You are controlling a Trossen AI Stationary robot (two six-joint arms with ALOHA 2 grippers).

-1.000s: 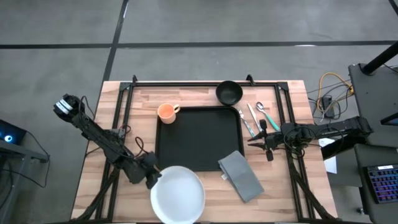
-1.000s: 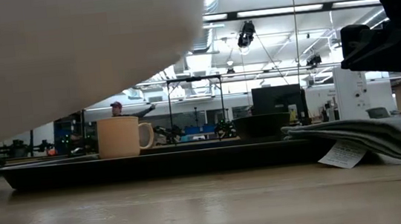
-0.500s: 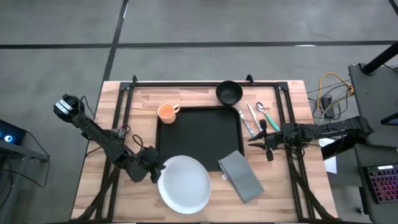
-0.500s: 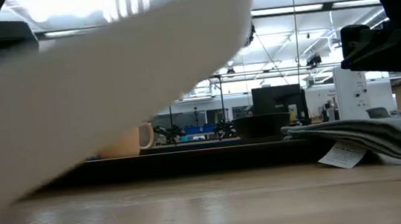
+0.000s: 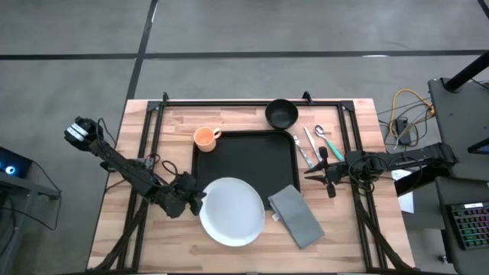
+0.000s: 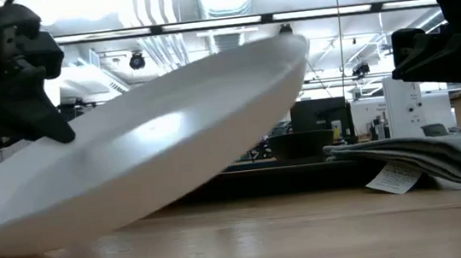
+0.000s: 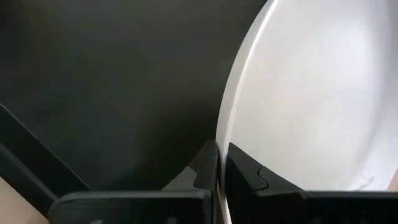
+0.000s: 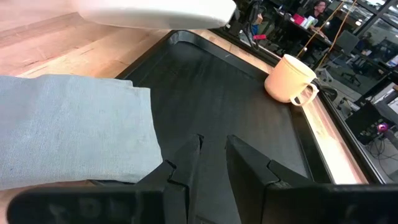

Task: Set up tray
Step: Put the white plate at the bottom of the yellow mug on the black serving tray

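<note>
The white plate (image 5: 233, 212) hangs over the near edge of the large black tray (image 5: 244, 156), tilted in the low view (image 6: 155, 145) with its right side higher. My left gripper (image 5: 191, 202) is at the plate's left rim, shut on it. My right gripper (image 5: 309, 174) hovers off the tray's right edge, above the grey napkin (image 5: 296, 215), its fingers (image 8: 211, 158) slightly open and holding nothing. An orange mug (image 5: 205, 137) stands on the tray's far-left corner. My left gripper pinches the plate's left rim (image 7: 225, 134) between its two fingers, one above and one below the rim. The fingers come slanting down from the table's left. The plate sticks out to the right, tilted. Whether its low side touches the table, I cannot tell.
A black bowl (image 5: 281, 114) sits just past the tray's far-right corner. Cutlery (image 5: 313, 143) lies right of the tray. The folded napkin overlaps the tray's near-right corner. Bare tray floor (image 8: 236, 99) lies between the mug and the plate.
My left gripper has moved right and toward the far edge, carrying the plate from the table's near edge until it overlaps the tray's near edge. In the low view the plate has drawn back from the camera and now shows tilted.
</note>
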